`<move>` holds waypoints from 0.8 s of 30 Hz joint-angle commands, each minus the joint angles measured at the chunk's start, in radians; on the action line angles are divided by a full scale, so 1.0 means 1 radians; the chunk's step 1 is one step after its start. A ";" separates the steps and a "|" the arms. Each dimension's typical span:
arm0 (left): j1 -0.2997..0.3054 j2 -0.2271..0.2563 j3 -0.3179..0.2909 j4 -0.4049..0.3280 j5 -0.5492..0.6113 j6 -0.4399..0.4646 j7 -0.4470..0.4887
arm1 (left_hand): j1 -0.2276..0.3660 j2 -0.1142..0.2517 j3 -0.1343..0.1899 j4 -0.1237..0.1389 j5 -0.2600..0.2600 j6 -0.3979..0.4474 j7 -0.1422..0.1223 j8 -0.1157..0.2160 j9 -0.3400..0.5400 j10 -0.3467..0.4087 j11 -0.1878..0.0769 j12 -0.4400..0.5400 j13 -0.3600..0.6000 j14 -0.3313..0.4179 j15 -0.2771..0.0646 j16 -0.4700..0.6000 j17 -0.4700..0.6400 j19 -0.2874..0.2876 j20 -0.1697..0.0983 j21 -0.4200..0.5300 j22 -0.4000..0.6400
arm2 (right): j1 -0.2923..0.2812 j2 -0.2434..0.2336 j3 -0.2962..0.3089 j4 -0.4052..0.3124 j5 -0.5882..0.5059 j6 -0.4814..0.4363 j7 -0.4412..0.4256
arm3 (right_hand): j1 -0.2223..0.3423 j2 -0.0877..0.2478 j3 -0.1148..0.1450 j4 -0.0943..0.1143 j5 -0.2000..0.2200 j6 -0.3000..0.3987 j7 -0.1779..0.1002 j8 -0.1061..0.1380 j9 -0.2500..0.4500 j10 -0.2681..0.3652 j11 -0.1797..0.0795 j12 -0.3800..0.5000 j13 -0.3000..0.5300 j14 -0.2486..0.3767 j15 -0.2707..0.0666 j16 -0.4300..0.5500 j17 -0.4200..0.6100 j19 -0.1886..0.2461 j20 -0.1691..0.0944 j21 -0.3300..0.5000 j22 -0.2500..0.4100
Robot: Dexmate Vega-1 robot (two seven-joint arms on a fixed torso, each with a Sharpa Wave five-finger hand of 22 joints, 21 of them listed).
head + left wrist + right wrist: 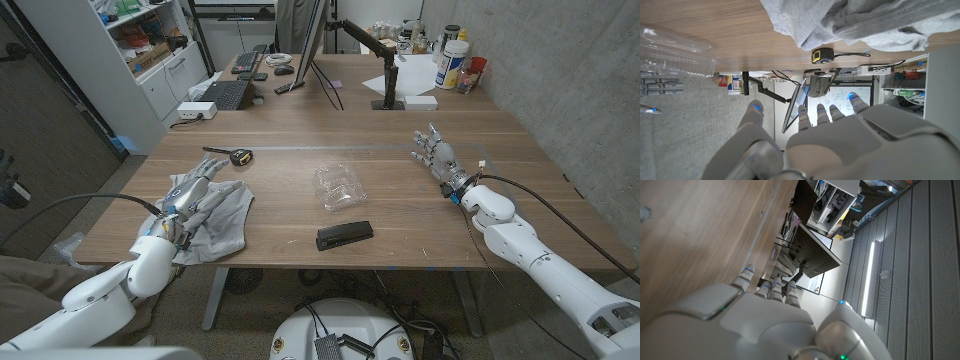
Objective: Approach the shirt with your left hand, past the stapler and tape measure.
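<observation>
The left hand (193, 196) hovers over the crumpled grey shirt (222, 213) at the table's (400, 250) left front — fingers spread, holding nothing — with the yellow tape measure (240, 156) beyond it, the black stapler (344, 235) and a clear plastic container (339, 186) mid-table, and the right hand (437, 155) released, well apart.

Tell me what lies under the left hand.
The left hand is over the grey shirt, fingers spread, holding nothing. The shirt lies crumpled on the wooden table. Whether the hand touches the cloth, and what the cloth hides, cannot be seen.
</observation>
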 commanded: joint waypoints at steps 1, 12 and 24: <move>0.029 0.000 -0.029 0.003 0.009 0.022 -0.009 | 0.001 -0.012 -0.004 -0.001 0.007 -0.008 -0.006 0.006 0.001 -0.011 0.000 0.000 0.002 -0.074 -0.001 0.008 0.004 -0.011 0.002 -0.001 0.003 | 0.007 0.011 -0.013 0.004 -0.012 -0.006 -0.012 | -0.001 -0.002 -0.007 0.007 0.002 -0.003 -0.009 0.004 0.004 -0.006 0.001 0.004 -0.001 -0.006 -0.001 0.009 0.003 -0.003 0.002 0.003 0.001; 0.019 0.001 -0.024 0.023 0.008 0.011 -0.020 | 0.001 -0.010 -0.006 0.002 0.007 -0.019 -0.005 0.005 0.001 -0.023 0.000 -0.002 0.002 -0.084 0.003 0.008 0.004 -0.020 0.004 -0.003 0.003 | 0.011 0.009 -0.017 0.001 -0.019 -0.018 -0.023 | -0.002 -0.003 -0.010 0.010 0.003 -0.005 -0.009 0.004 0.004 -0.008 0.001 0.004 -0.001 -0.007 0.000 0.009 0.003 -0.004 0.003 0.003 0.001; 0.024 -0.001 -0.023 0.024 0.009 0.021 -0.015 | 0.001 -0.009 -0.007 0.002 0.007 -0.022 -0.011 0.004 0.001 -0.027 -0.002 -0.002 0.002 -0.087 0.003 0.008 0.004 -0.023 0.004 -0.003 0.003 | 0.023 0.009 -0.020 0.012 -0.026 -0.022 -0.025 | 0.001 0.000 -0.010 0.011 0.005 -0.008 -0.009 0.003 0.004 -0.011 0.002 0.003 -0.001 -0.008 -0.001 0.008 0.002 -0.005 0.004 0.003 0.001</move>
